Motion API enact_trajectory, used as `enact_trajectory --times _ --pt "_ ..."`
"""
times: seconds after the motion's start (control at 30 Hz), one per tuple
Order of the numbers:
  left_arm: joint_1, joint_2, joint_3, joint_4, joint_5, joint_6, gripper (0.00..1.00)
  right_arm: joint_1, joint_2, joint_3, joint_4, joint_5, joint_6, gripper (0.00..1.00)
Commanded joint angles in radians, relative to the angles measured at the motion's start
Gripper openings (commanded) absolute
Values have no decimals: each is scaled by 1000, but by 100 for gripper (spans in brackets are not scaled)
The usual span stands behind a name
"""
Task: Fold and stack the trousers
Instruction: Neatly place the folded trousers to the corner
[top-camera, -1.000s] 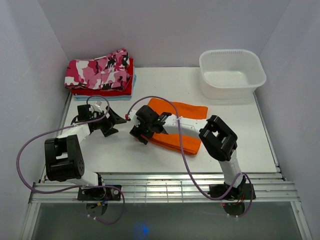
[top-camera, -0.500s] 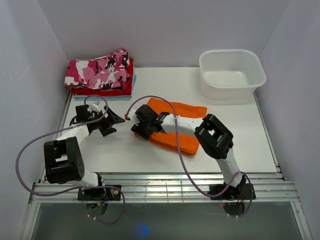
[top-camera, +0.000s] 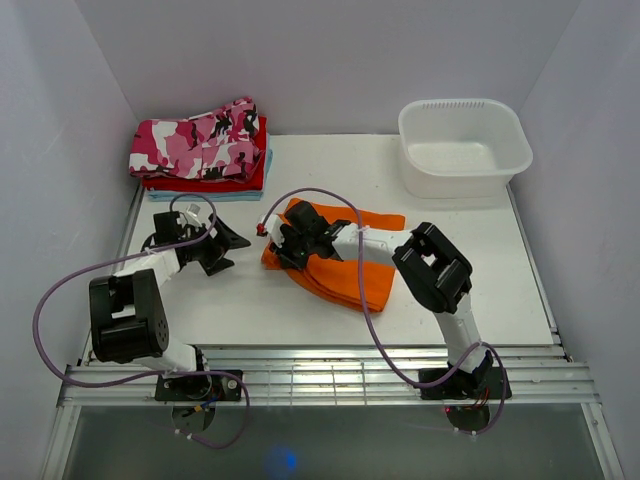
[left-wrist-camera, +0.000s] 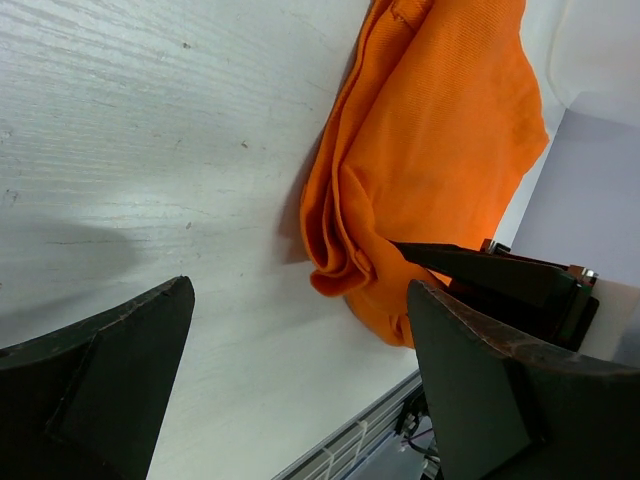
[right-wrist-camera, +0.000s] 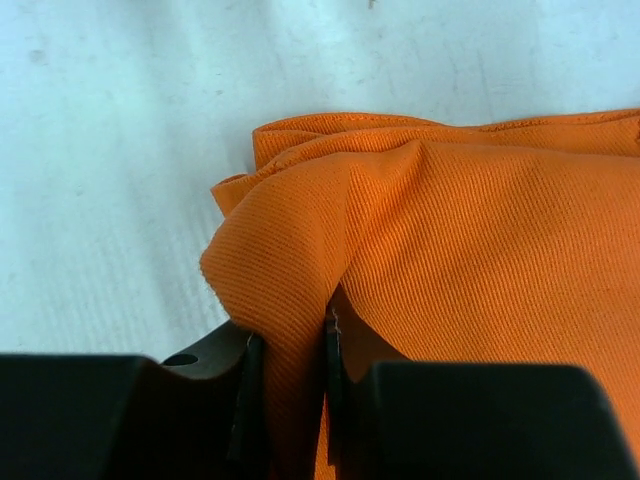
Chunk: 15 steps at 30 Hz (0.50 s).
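Here, at the far left, the stack of folded garments sits at the back of the table. Nearer the arms, the left gripper hovers with its jaws spread wide and nothing between them. Just to its right, the right gripper is clamped on a bunched edge of the trousers, which lie partly folded mid-table, well apart from the white tub. The pinch seems to catch several layers, so a low, slow carry should keep the fold together.

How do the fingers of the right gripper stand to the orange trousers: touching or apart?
Touching. The right wrist view shows a fold of the trousers pinched between the two fingers of the right gripper.
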Motion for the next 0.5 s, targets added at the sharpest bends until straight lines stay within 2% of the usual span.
enact_trajectory --times 0.0,0.23,0.47 --pt "-32 19 -11 36 5 -24 98 -8 -20 -87 -102 -239 33 8" --pt "-130 99 9 95 21 -84 98 -8 -69 -106 -99 -309 3 8" --pt "-213 201 -20 115 77 -159 98 -7 -54 -60 -79 -239 34 8"
